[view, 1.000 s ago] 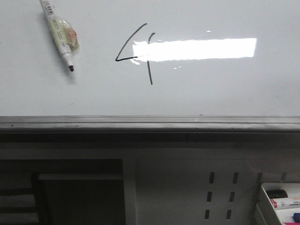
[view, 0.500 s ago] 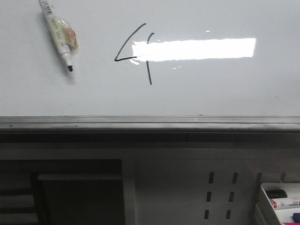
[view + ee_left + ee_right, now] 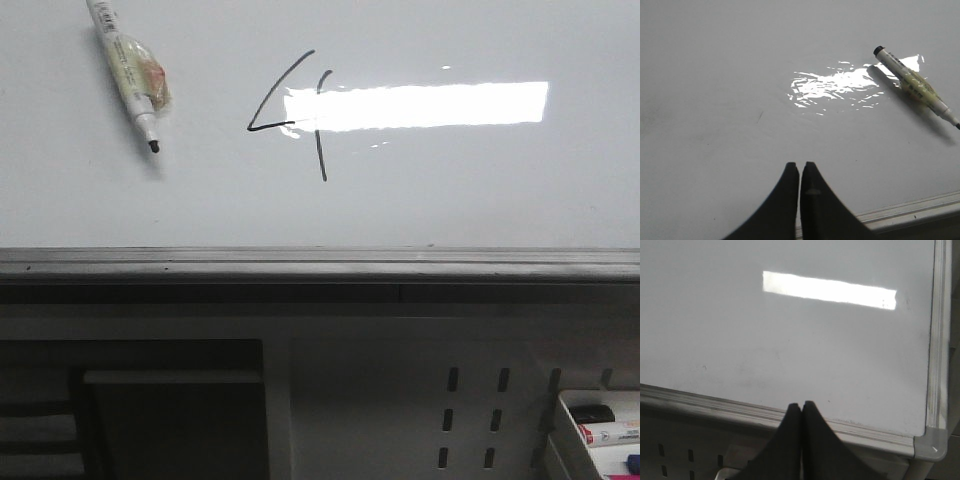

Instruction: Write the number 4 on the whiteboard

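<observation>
Nothing moved: one number 4 (image 3: 290,118), one marker (image 3: 130,72); left end effector (image 3: 800,167), right end effector (image 3: 801,406) closed, empty.

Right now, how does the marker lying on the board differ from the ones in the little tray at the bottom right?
The marker on the whiteboard lies uncapped with its black tip bare, and it shows whole. The tray markers sit below the whiteboard, cut off by the picture's edge, so their tips cannot be seen. Both have pale barrels.

whiteboard (image 3: 480,200), uncapped marker (image 3: 130,70) lying on it
</observation>
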`<state>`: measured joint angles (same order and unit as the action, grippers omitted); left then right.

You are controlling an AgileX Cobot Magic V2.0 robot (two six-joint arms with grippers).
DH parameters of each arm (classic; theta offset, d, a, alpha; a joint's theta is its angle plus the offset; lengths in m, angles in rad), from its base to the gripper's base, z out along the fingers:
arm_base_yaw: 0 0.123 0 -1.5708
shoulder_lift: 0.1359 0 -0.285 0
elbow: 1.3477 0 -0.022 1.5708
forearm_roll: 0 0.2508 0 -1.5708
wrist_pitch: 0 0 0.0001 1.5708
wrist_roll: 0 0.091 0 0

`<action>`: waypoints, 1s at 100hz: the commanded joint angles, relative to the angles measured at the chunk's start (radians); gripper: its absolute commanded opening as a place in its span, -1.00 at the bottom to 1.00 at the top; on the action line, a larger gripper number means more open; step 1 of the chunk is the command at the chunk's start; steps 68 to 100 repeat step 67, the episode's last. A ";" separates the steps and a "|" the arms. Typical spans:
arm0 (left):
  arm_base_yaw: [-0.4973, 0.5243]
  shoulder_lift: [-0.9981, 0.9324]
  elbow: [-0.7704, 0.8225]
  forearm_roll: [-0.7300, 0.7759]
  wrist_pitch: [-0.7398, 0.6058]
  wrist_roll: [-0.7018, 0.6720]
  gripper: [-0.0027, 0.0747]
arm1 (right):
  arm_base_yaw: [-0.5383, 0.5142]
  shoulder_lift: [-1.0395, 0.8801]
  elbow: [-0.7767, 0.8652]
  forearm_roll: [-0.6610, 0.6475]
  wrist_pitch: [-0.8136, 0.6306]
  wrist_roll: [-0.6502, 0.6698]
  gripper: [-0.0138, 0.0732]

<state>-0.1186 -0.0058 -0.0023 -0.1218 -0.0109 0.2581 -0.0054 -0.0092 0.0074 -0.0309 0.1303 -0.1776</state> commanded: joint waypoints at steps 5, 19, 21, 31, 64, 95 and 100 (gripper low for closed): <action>-0.008 -0.026 0.028 -0.009 -0.069 -0.013 -0.98 | -0.005 -0.022 0.023 -0.026 -0.044 0.006 -0.83; -0.008 -0.026 0.028 -0.009 -0.069 -0.013 -0.98 | -0.005 -0.022 0.021 -0.026 -0.038 0.006 -0.83; -0.008 -0.026 0.028 -0.009 -0.069 -0.013 -0.98 | -0.005 -0.022 0.021 -0.026 -0.038 0.006 -0.83; -0.008 -0.026 0.028 -0.009 -0.069 -0.013 -0.98 | -0.005 -0.022 0.021 -0.026 -0.036 0.006 -0.83; -0.008 -0.026 0.028 -0.009 -0.069 -0.013 -0.98 | -0.005 -0.022 0.021 -0.026 -0.036 0.006 -0.83; -0.008 -0.026 0.028 -0.009 -0.069 -0.013 -0.98 | -0.005 -0.022 0.021 -0.026 -0.036 0.006 -0.83; -0.008 -0.026 0.028 -0.009 -0.069 -0.013 -0.98 | -0.005 -0.022 0.021 -0.026 -0.036 0.006 -0.83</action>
